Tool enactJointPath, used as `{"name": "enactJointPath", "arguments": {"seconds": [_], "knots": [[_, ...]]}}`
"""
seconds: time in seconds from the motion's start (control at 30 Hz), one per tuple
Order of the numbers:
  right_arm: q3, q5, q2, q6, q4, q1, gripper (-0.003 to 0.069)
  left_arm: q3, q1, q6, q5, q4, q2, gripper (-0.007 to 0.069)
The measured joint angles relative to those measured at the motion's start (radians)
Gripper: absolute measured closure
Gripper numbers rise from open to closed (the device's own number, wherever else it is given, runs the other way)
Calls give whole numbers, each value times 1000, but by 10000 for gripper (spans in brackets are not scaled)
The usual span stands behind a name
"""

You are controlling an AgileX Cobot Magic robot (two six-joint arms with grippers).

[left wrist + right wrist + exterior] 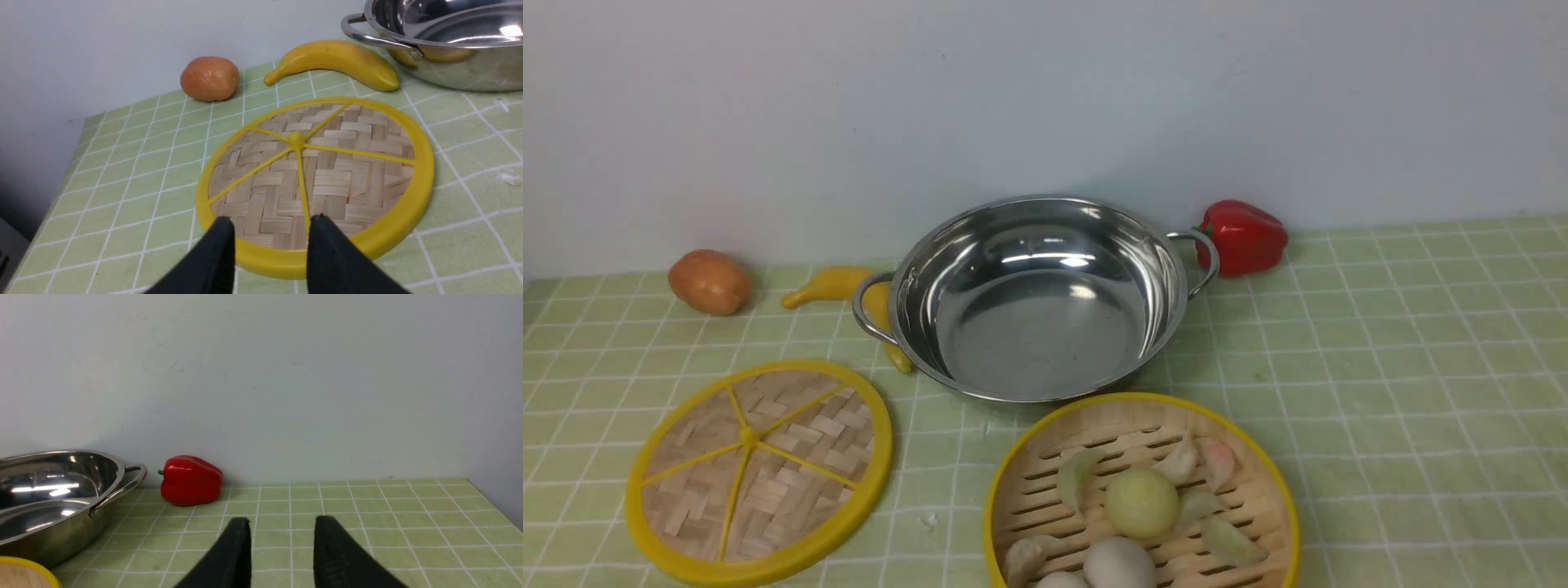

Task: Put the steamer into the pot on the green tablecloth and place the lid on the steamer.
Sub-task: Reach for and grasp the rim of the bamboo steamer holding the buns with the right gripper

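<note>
The shiny steel pot (1037, 298) stands empty at the back middle of the green tablecloth (1405, 367). Just in front of it sits the steamer (1141, 490), a yellow-rimmed bamboo basket holding toy dumplings and buns. The flat woven lid (758, 472) with yellow spokes lies on the cloth at the front left. Neither arm shows in the front view. My left gripper (271, 222) hangs open in front of the lid (316, 183), holding nothing. My right gripper (282, 522) is open above bare cloth, right of the pot (53, 498).
A toy potato (710, 282) and a banana (837, 286) lie at the back left, the banana partly behind the pot's left handle. A red bell pepper (1243, 236) lies against the wall by the right handle. The cloth's right edge (496, 504) shows in the right wrist view.
</note>
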Motion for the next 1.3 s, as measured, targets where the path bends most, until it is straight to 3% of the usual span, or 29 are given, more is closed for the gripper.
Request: {"name": "enactJointPath", "arguments": {"seconds": [0.87,0.97,1.1,1.17,1.23,1.27,1.3], "knots": [[0,0,0,0,-1,0,419,0,0,4,0,11,0,382],[0,-21,0,34,61,0,419,0,0,-1,0,12,0,382],[0,-93,0,163,246,0,419,0,0,-117,-38,-206,0,382],[0,-125,0,220,352,0,419,0,0,-195,-74,-405,0,382],[0,-138,0,234,377,0,419,0,0,-225,-81,-492,0,382],[0,-156,0,248,417,0,419,0,0,-259,-85,-641,0,382],[0,-158,0,248,421,0,419,0,0,-262,-85,-656,0,382]]}}
